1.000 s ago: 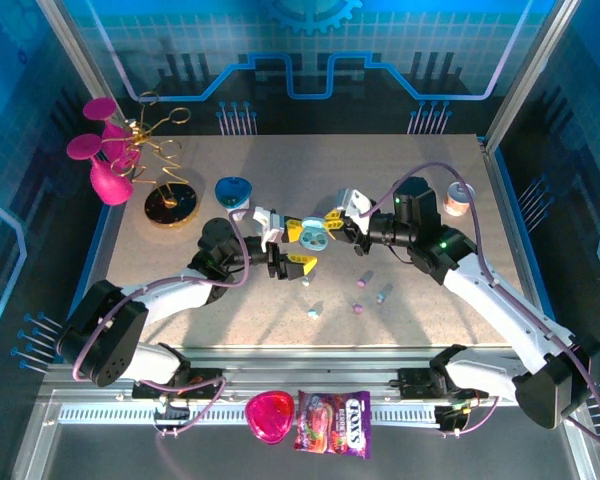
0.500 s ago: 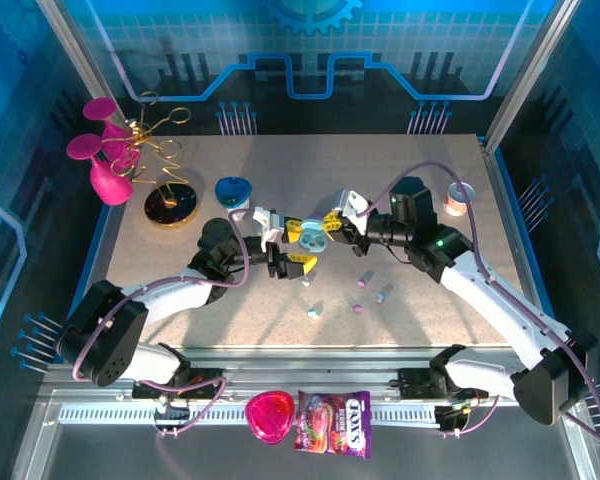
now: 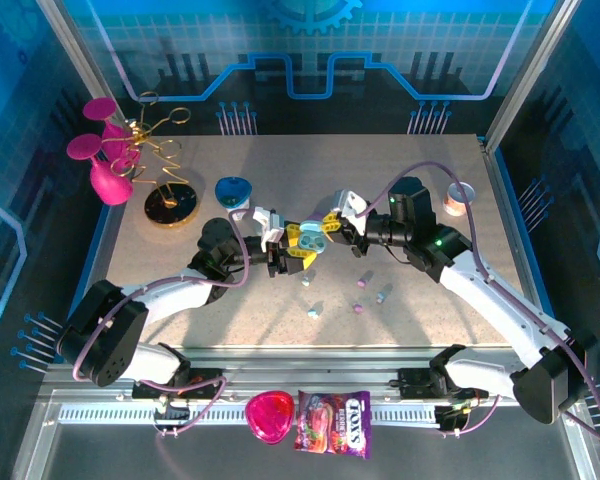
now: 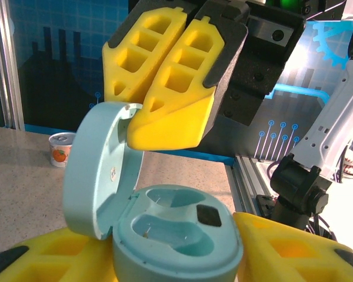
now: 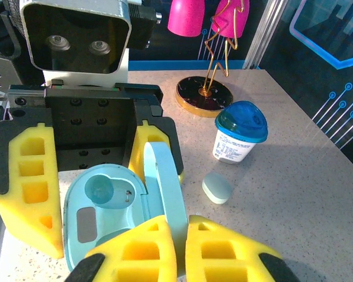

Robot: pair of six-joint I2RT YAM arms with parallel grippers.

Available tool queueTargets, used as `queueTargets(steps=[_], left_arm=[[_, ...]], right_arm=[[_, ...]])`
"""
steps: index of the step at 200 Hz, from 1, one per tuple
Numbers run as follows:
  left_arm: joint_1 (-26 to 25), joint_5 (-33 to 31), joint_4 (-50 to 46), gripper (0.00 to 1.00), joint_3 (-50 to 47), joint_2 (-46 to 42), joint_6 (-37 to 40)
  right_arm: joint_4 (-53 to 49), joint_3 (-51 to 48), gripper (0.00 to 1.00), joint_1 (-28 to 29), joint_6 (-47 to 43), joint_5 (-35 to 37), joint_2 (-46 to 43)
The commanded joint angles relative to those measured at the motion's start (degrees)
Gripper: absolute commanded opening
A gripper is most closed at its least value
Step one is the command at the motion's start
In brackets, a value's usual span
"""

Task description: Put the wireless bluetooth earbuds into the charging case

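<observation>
"Top external: what is listed on the surface (image 3: 310, 160)?"

"One light-blue charging case (image 3: 312, 236), held up between the two arms near the middle. Left end effector (image 3: 300, 247): narrow, clamped on the case body. Right end effector (image 3: 332, 224): closed, at the far side of the case. Five earbuds (image 3: 358, 309) in lilac, blue and pale mint lie loose on the surface, on the near side of the case and apart from it. Also two pink vases (image 3: 105, 165), a gold wire stand (image 3: 170, 200), a blue-lidded cup (image 3: 235, 192) and a small can (image 3: 458, 197)."

"Left wrist?"

"Case open, its lid (image 4: 100, 170) upright at the left, with two moulded wells showing in the body. The left arm's yellow fingers (image 4: 294, 252) flank the body on both sides, touching it. The right end effector's fingers are pressed together above, tips on the lid's rim."

"Right wrist?"

"Its fingers pinch the lid edge-on between them. One pale oval case (image 5: 217, 188) lies flat on the surface beside the cup, with the stand and vases further back."
</observation>
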Motion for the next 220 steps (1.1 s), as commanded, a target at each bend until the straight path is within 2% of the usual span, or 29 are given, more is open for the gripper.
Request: queueTargets(steps=[1, 34, 63, 94, 136, 160, 220], left_arm=[[-0.13, 0.82, 2.43, 0.48, 0.07, 0.40, -0.75], [-0.12, 0.95, 2.54, 0.41, -0.19, 0.39, -0.74], [-0.13, 0.94, 2.81, 0.41, -0.37, 0.41, -0.73], [-0.09, 1.04, 3.51, 0.47, -0.71, 0.43, -0.51], [-0.11, 1.53, 3.95, 0.47, -0.83, 0.63, -0.65], [-0.12, 1.52, 4.21, 0.55, -0.89, 0.76, -0.50], [-0.14, 2.13, 4.95, 0.55, -1.35, 0.91, -0.16]], right_arm=[[-0.80, 1.88, 0.07, 1.06, -0.66, -1.02, 0.45], [-1.15, 2.15, 0.07, 1.15, -0.40, -0.93, 0.49], [-1.16, 2.30, 0.08, 1.15, 0.02, -0.57, 0.56], [-1.70, 2.63, 0.08, 1.11, 0.47, -0.70, 0.54], [-2.81, 3.28, 0.08, 1.13, 0.76, -0.91, 0.98], [-3.42, 3.69, 0.07, 1.05, 0.87, -0.74, 1.40], [-4.22, 4.39, 0.06, 0.72, 1.67, -1.05, 2.04]])
